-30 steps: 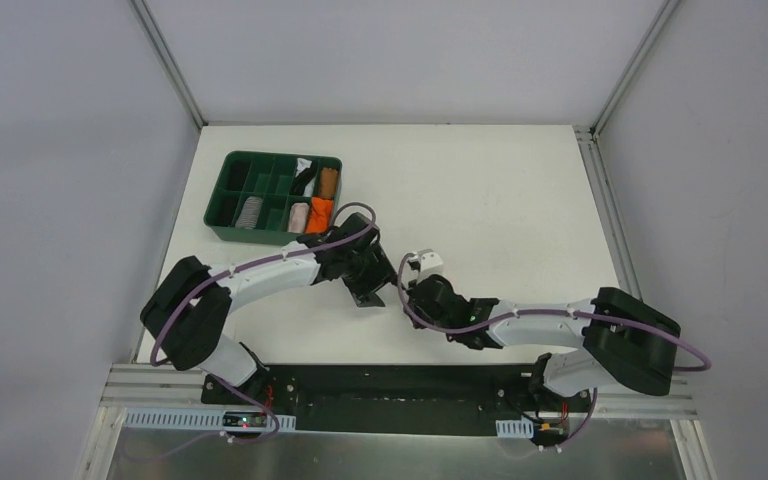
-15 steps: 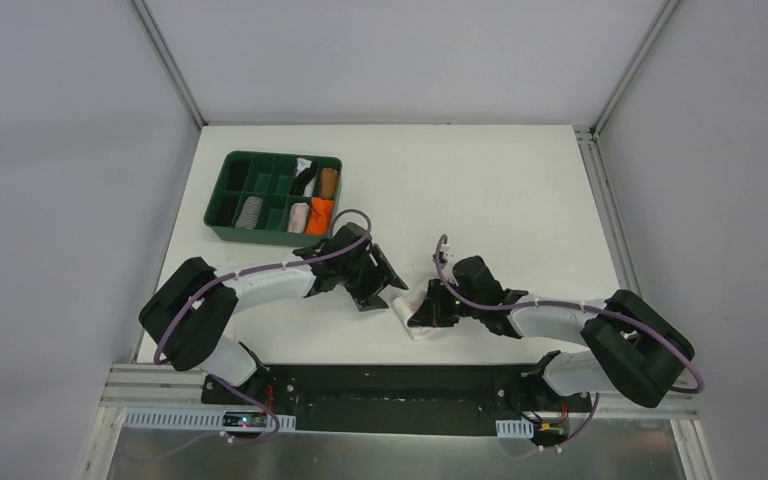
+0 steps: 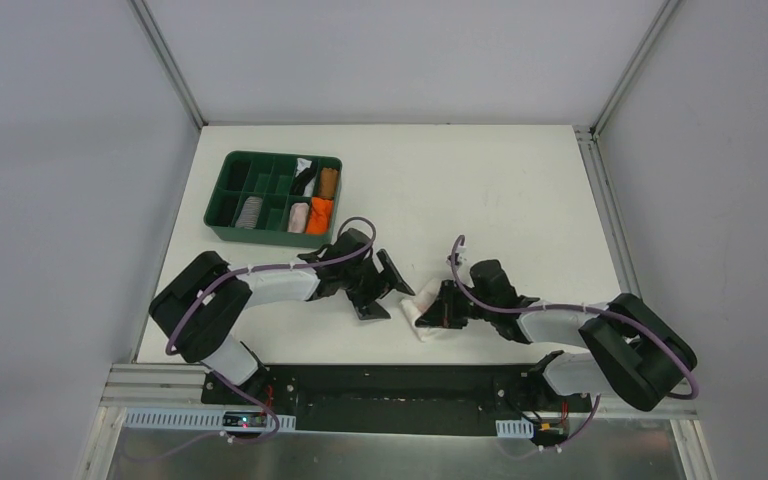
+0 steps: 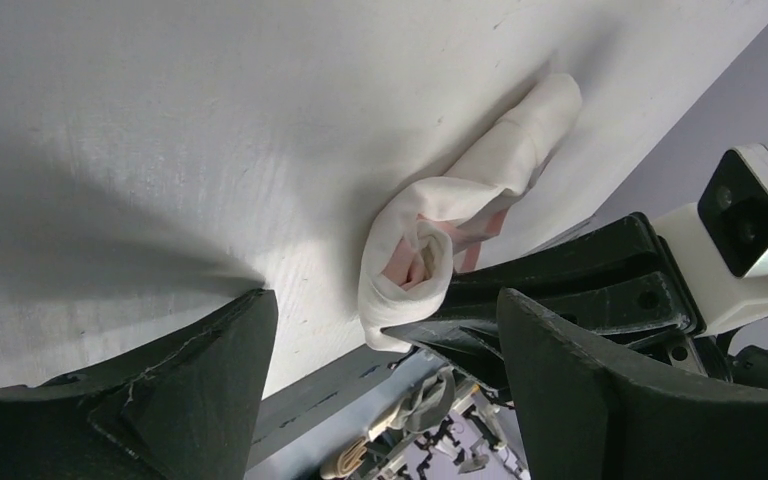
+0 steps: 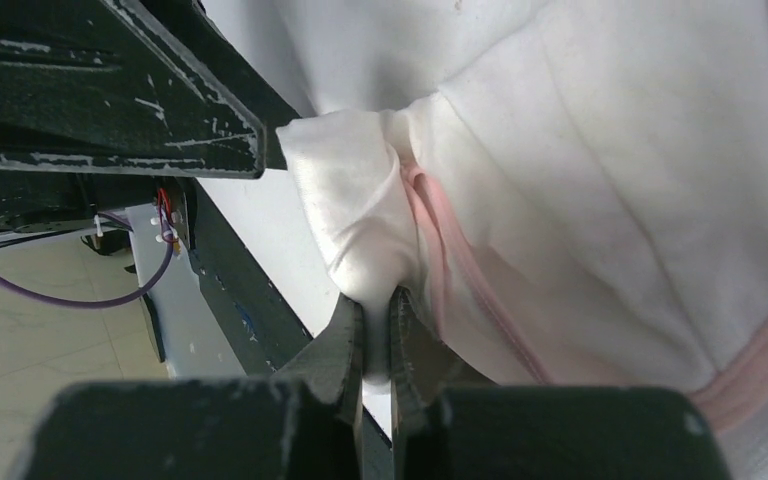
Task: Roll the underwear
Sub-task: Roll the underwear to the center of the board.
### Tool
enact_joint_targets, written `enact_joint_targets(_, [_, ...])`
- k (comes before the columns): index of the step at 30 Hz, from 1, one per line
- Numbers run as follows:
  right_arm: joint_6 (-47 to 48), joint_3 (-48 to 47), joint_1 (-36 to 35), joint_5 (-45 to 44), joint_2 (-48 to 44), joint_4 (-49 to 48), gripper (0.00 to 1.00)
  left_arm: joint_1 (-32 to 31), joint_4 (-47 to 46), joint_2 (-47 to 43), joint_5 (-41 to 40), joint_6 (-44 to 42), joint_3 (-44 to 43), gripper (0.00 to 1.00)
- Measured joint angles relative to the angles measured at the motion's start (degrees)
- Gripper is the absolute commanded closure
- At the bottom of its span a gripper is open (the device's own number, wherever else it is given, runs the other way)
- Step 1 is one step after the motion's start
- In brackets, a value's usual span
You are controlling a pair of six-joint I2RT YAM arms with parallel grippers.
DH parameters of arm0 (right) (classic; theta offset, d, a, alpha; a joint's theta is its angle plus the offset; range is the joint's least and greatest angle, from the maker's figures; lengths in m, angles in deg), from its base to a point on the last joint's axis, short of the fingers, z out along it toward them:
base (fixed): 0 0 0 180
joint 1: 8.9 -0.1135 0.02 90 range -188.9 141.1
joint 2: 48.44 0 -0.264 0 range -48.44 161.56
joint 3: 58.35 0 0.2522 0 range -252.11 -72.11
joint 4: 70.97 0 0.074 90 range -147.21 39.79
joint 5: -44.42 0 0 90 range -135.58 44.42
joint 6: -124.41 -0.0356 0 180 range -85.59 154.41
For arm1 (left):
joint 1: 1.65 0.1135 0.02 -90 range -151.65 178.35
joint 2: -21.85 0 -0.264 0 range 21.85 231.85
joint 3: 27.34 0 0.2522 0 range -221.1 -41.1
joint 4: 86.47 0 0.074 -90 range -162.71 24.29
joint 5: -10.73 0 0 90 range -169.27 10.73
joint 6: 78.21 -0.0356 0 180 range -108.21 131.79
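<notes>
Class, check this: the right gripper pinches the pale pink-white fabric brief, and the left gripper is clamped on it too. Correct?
Not quite. The right gripper does pinch the pale pink-white fabric brief, but the left gripper is open, holding nothing; the left wrist view shows it.

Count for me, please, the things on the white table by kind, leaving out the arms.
Green divided plastic tray: 1
Rolled cloths in it, grey, pale pink, orange, brown, black-and-white: 5
Pale pink-white fabric underwear with pink edging: 1
Total: 7
</notes>
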Motion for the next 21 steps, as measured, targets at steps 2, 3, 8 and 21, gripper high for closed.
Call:
enact_joint_targets(2, [0.0,0.8,0.6,0.2,-0.2,-1.2,1.00,-0.1,-0.6,0.4,0.7,0.0,0.0,0.24])
enact_joint_targets(3, [-0.1,1.2,0.9,0.3,-0.2,-1.9,1.00,-0.1,-1.0,0.6,0.8,0.0,0.0,0.27])
enact_joint_targets(8, [-4.4,3.1,2.1,2.6,-0.1,-4.5,1.00,-0.8,-3.9,3.2,1.8,0.5,-0.2,0.46])
enact_joint_targets(21, [-9.3,-2.5,2.6,-2.4,-13.4,13.5,0.32,-1.2,-4.2,7.7,2.2,-0.1,-3.3,1.00])
